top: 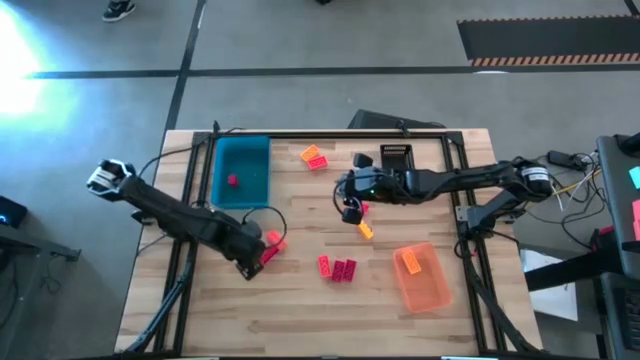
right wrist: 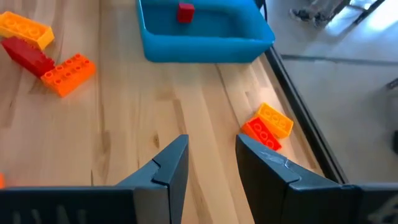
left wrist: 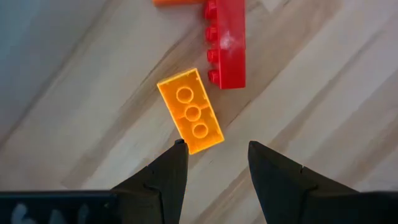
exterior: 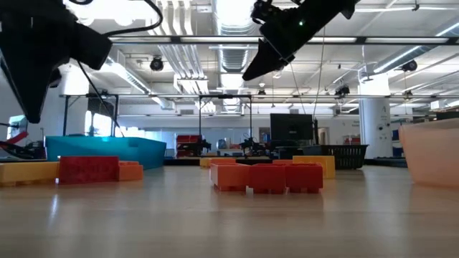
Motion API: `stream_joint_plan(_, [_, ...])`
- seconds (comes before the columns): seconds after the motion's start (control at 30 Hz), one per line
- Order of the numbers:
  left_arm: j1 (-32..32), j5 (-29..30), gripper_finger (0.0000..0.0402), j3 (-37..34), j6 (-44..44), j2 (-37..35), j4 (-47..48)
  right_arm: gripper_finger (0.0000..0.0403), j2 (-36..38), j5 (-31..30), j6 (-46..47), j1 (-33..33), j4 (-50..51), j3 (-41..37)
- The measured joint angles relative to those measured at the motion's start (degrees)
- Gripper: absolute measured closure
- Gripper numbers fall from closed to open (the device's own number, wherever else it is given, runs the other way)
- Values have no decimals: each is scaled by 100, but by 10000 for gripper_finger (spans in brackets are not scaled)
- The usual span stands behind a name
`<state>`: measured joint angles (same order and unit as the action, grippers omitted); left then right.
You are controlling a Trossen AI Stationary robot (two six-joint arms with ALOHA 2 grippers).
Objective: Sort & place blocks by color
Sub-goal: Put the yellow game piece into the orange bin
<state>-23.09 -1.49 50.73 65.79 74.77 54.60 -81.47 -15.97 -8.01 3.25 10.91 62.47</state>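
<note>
Over orange block (left wrist: 190, 112) | left tool (left wrist: 213, 168) open, angled down

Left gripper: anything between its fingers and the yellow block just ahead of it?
Nothing. In the left wrist view the left gripper hangs open, only bare wooden table in its gap, the yellow block by one fingertip.

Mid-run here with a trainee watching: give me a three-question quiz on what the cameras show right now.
1. True or false: the blue tray holds one red block.
2. Which gripper hovers over the yellow block beside a long red block?
A. left gripper
B. right gripper
3. What colour is the block in the orange tray?

Key: 1 true; 2 A; 3 orange-yellow.
</note>
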Motion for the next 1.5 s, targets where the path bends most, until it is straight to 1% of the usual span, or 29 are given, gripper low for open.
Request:
stream_joint_plan(0.13, [-173, -14, 249, 64, 289, 295, -5, 280, 61, -3, -70, 1, -241, -78])
stream_joint_plan(0.23, [-258, -6, 240, 47, 435, 444, -26, 280, 67, -2, -107, 2, -290, -86])
stream_joint_plan(0.5, [-409, 52, 175, 45, 617, 812, -56, 280, 67, -2, -190, 2, -272, -86])
stream_joint_plan(0.6, [-442, 130, 160, 42, 734, 967, -63, 280, 67, -2, -228, 2, -275, -86])
stream_joint_plan(1.0, [-442, 253, 156, 25, 757, 1335, -167, 280, 67, -4, -256, 2, -270, -86])
stream_joint_plan(1.23, [-442, 641, 157, -3, 760, 1352, -188, 280, 67, -4, -275, 2, -275, -86])
stream_joint_plan(1.5, [-442, 826, 157, -189, 899, 1352, -210, 280, 69, -7, -267, 2, -279, -86])
